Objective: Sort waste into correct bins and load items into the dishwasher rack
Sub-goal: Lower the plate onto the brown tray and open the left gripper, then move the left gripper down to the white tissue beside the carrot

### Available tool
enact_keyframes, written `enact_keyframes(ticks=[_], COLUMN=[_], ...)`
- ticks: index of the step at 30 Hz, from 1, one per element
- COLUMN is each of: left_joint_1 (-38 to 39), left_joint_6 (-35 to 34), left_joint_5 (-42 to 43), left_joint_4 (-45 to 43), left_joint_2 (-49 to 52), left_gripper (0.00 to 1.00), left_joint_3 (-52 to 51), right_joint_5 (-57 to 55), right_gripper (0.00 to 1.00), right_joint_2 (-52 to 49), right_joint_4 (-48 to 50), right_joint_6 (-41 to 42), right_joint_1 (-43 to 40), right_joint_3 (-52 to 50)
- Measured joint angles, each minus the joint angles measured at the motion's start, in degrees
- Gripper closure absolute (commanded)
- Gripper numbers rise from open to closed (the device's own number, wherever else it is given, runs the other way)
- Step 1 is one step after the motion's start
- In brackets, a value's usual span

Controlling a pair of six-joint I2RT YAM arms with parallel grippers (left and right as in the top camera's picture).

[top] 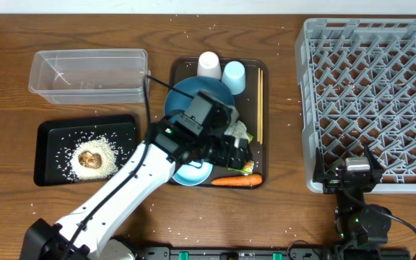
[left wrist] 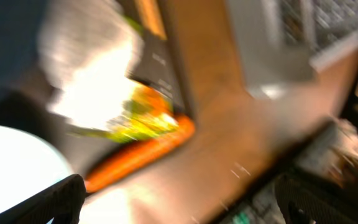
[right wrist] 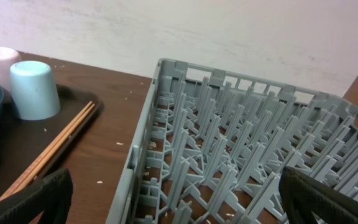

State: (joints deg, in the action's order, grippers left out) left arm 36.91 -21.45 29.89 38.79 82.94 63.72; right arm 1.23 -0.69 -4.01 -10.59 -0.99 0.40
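Observation:
My left gripper point(top: 237, 153) hovers open over the right side of the brown serving tray point(top: 180, 72), above the crumpled tissue point(top: 239, 130) and the yellow-green wrapper point(top: 248, 167). Its blurred wrist view shows the wrapper point(left wrist: 138, 121), tissue point(left wrist: 89, 81) and orange carrot point(left wrist: 135, 157) just ahead of the open gripper point(left wrist: 182, 205), which holds nothing. The carrot point(top: 237, 181) lies at the tray's front edge beside the light-blue bowl point(top: 192, 172). On the tray are also the dark-blue dish point(top: 186, 95), white cup point(top: 209, 64), pale-blue cup point(top: 233, 76) and chopsticks point(top: 260, 105). My right gripper point(top: 357, 172) point(right wrist: 179, 199) is open by the rack point(top: 370, 94) point(right wrist: 241, 143).
The clear tub point(top: 89, 72) stands at the back left. In front of it the black tray point(top: 49, 137) holds rice point(top: 71, 160) and a brown lump point(top: 90, 157). Loose rice grains dot the table. The right wrist view shows the pale-blue cup point(right wrist: 35, 89) and chopsticks point(right wrist: 48, 152).

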Motion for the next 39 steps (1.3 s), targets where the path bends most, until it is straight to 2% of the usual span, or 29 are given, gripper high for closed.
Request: enact_keyframes(ticks=[3,6,9,12,15,18,30,32,34,37,39], left_joint_1=[1.8,3.7,6.3,10.2,14.0,16.5,16.9,16.9,16.9,16.9,16.9], left_joint_6=[-1.8,-7.5,-19.1,-36.2,-49.7,-58.9,-73.0,-75.3,-76.8,-77.8,-78.7], left_joint_5=[4.4,4.3,-1.8,-11.5,-18.5,-22.3,-26.0,-25.8,-25.7,-25.6,-25.6], left_joint_4=[-0.5,-0.3,2.9,8.9,9.6,8.3,3.1,3.0,2.3,0.9,0.1], left_joint_2=[0.2,0.2,0.2,0.2,0.2,0.2,2.4,4.3,6.4,8.5,9.6], left_gripper=[0.02,0.02,0.02,0.02,0.02,0.02,0.02,0.09,0.09,0.02,0.02], left_joint_3=[0.0,0.0,0.0,-0.4,-1.0,-1.2,-1.3,-1.3,-1.3,-1.4,-1.4], right_joint_5=[0.0,0.0,0.0,0.0,0.0,0.0,0.0,0.0,0.0,0.0,0.0], right_gripper=[0.01,0.01,0.01,0.01,0.01,0.01,0.01,0.01,0.01,0.01,0.01], right_joint_2=[0.0,0.0,0.0,0.0,0.0,0.0,0.0,0.0,0.0,0.0,0.0], right_joint_4=[0.0,0.0,0.0,0.0,0.0,0.0,0.0,0.0,0.0,0.0,0.0], right_joint_6=[0.0,0.0,0.0,0.0,0.0,0.0,0.0,0.0,0.0,0.0,0.0], right_joint_1=[0.0,0.0,0.0,0.0,0.0,0.0,0.0,0.0,0.0,0.0,0.0], right_joint_3=[0.0,0.0,0.0,0.0,0.0,0.0,0.0,0.0,0.0,0.0,0.0])
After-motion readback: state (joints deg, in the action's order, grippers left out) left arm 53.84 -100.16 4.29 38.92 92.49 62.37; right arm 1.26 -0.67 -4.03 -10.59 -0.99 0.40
